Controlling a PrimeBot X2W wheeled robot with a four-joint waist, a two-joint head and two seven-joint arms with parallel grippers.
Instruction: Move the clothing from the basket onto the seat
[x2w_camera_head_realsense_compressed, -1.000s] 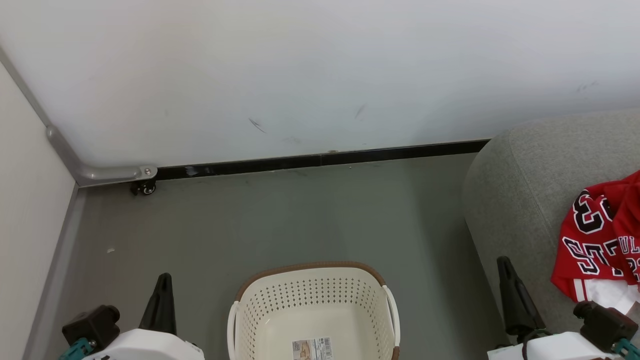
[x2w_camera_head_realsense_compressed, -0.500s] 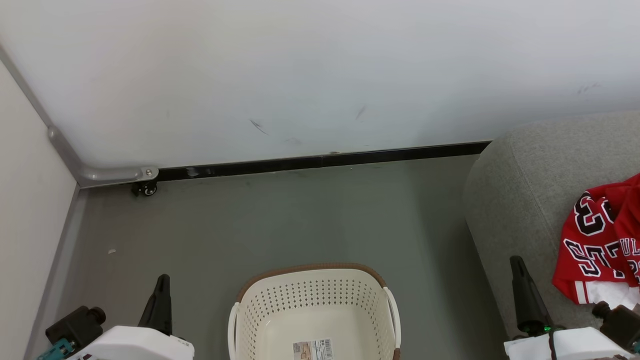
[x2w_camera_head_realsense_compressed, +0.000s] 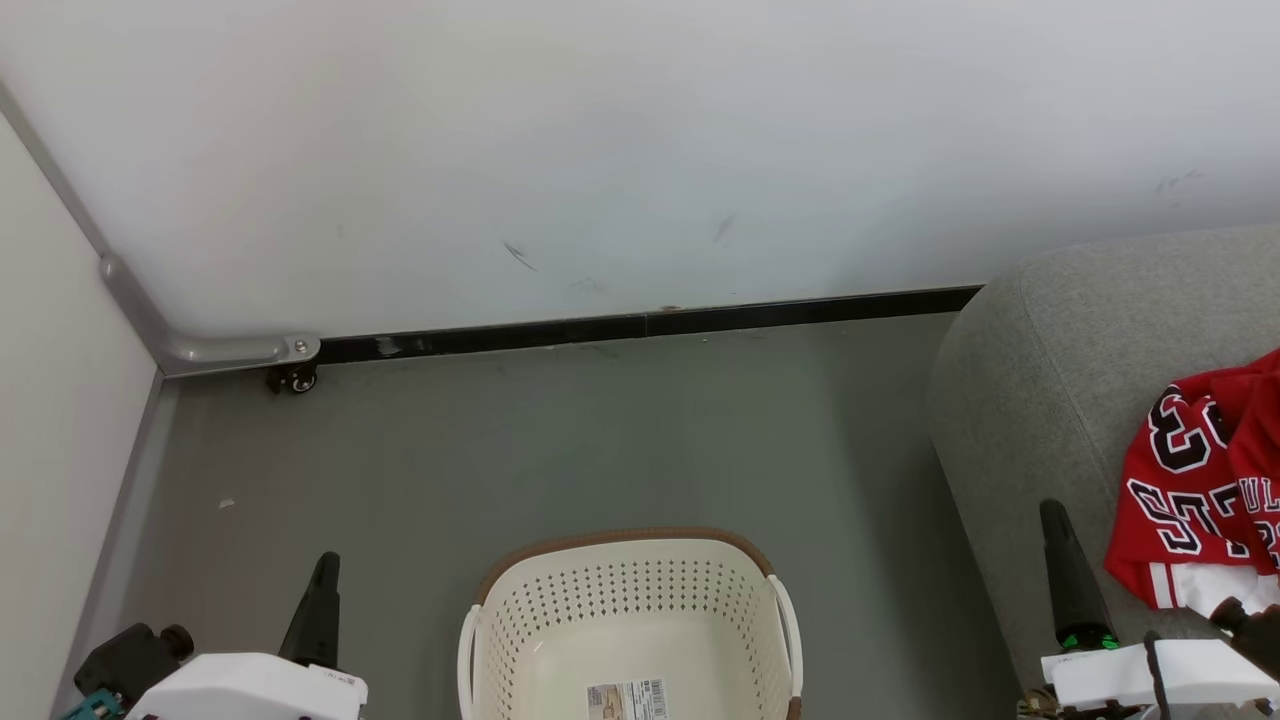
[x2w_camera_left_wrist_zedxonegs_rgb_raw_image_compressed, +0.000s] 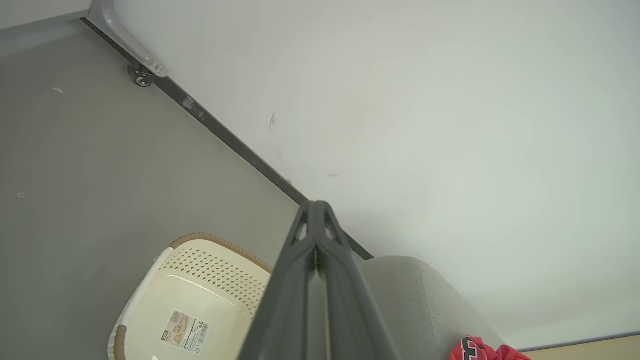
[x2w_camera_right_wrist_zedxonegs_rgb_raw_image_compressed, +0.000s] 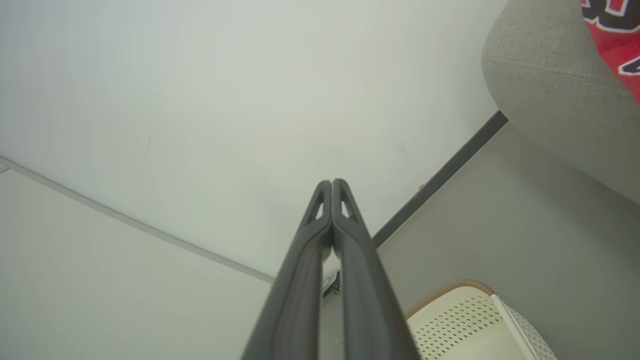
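Observation:
The red clothing (x2w_camera_head_realsense_compressed: 1205, 490) with black and white lettering lies bunched on the grey seat (x2w_camera_head_realsense_compressed: 1060, 380) at the right edge; a red corner of the clothing (x2w_camera_left_wrist_zedxonegs_rgb_raw_image_compressed: 480, 350) and a strip of the clothing (x2w_camera_right_wrist_zedxonegs_rgb_raw_image_compressed: 617, 45) also show. The cream basket (x2w_camera_head_realsense_compressed: 625, 610) with a brown rim stands on the floor at bottom centre, holding nothing but a barcode sticker (x2w_camera_head_realsense_compressed: 625, 697). My left gripper (x2w_camera_head_realsense_compressed: 325, 562) is shut and holds nothing, left of the basket. My right gripper (x2w_camera_head_realsense_compressed: 1052, 510) is shut and holds nothing, beside the seat's front edge. Both wrist views show the fingertips pressed together, left gripper (x2w_camera_left_wrist_zedxonegs_rgb_raw_image_compressed: 315, 205), right gripper (x2w_camera_right_wrist_zedxonegs_rgb_raw_image_compressed: 332, 182).
A white wall (x2w_camera_head_realsense_compressed: 640, 150) with a black baseboard (x2w_camera_head_realsense_compressed: 640, 322) runs across the back. A grey metal bar with a small caster (x2w_camera_head_realsense_compressed: 295, 378) sits in the left corner, next to a pale side panel (x2w_camera_head_realsense_compressed: 60, 420). Grey floor (x2w_camera_head_realsense_compressed: 560, 440) lies between wall and basket.
Both grippers have moved only slightly, the right one shifting right. The clothing, basket and seat have not moved.

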